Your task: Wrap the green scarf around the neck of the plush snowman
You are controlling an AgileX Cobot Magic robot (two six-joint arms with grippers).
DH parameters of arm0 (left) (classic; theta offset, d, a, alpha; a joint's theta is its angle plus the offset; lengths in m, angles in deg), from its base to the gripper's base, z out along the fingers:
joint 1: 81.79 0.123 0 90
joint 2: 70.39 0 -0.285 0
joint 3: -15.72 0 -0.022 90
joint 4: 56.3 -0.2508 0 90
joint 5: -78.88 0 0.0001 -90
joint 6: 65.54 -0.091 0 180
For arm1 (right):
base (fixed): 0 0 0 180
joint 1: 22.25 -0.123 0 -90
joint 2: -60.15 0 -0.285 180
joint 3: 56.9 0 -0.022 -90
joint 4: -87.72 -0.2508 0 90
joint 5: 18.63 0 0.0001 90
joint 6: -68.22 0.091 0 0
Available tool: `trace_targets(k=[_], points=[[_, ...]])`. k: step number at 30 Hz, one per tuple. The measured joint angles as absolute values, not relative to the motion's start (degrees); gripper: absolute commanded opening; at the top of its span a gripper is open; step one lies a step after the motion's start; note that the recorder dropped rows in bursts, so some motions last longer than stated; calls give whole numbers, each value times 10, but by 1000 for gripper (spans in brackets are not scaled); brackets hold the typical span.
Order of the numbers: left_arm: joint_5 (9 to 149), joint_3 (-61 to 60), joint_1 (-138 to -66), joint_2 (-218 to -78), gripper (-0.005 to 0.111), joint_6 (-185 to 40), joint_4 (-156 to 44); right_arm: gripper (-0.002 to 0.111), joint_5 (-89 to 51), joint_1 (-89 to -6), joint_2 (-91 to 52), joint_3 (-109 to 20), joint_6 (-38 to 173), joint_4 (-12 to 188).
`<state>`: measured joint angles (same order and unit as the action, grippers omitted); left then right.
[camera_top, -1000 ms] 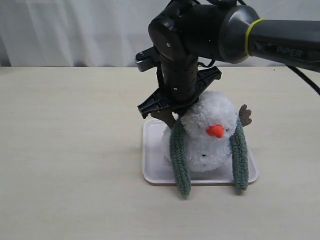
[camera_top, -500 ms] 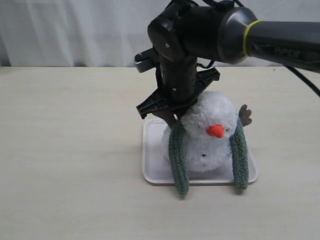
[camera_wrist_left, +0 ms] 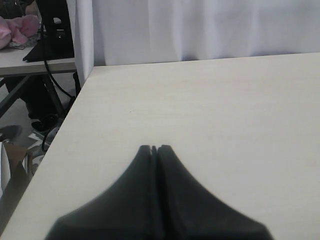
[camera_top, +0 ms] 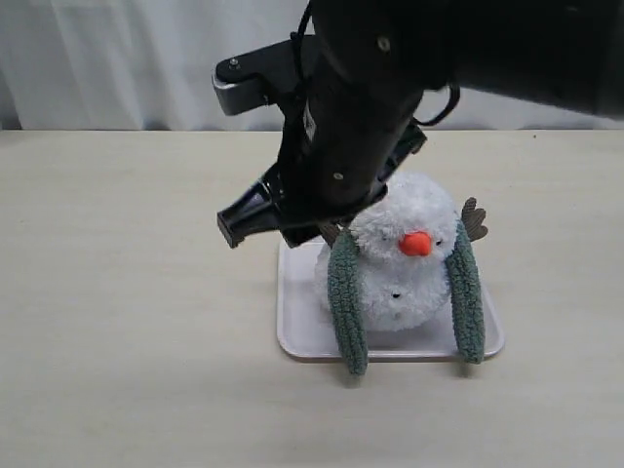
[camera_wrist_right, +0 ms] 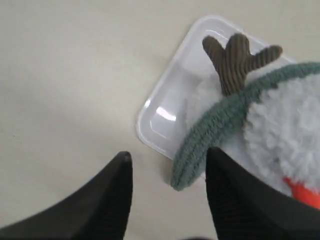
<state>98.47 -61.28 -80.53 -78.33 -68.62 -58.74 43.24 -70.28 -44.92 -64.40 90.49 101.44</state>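
Observation:
The plush snowman (camera_top: 405, 263) sits on a white tray (camera_top: 292, 327), orange nose facing forward. The green scarf (camera_top: 346, 302) runs behind its neck, and both ends hang down the front, one on each side of the snowman. In the right wrist view my right gripper (camera_wrist_right: 167, 157) is open well above the table. The scarf's end (camera_wrist_right: 200, 150) lies well below its fingers and touches neither; the brown twig arm (camera_wrist_right: 235, 60) is beyond. In the exterior view the right arm (camera_top: 341, 127) hides the gripper's tips. My left gripper (camera_wrist_left: 154, 148) is shut and empty over bare table.
The tray's rim (camera_wrist_right: 150, 125) lies well below the right gripper's fingers. White curtains hang behind the table. In the left wrist view the table's edge (camera_wrist_left: 75, 120) drops off to a floor with cables and a stand.
The right gripper has opened and let go of the scarf. Its arm has risen and swung left, nearer the camera. The scarf's left end now hangs free.

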Motion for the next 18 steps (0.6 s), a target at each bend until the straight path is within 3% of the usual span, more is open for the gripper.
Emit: trace_targets(k=[4, 5, 7, 10, 18], points=[[985, -613, -805, -783, 0, -686, -587, 46, 392, -719, -398, -517, 979, 1047], [985, -613, -805, -783, 0, -686, -587, 51, 373, -719, -395, -495, 985, 1047], [985, -613, -805, -783, 0, -686, -587, 57, 294, -719, -394, -418, 1006, 1047], [985, -613, -805, -783, 0, -686, -587, 58, 172, -708, -395, -338, 1036, 1051], [985, -613, -805, -783, 0, -686, -587, 58, 82, -659, -466, -323, 1036, 1075]])
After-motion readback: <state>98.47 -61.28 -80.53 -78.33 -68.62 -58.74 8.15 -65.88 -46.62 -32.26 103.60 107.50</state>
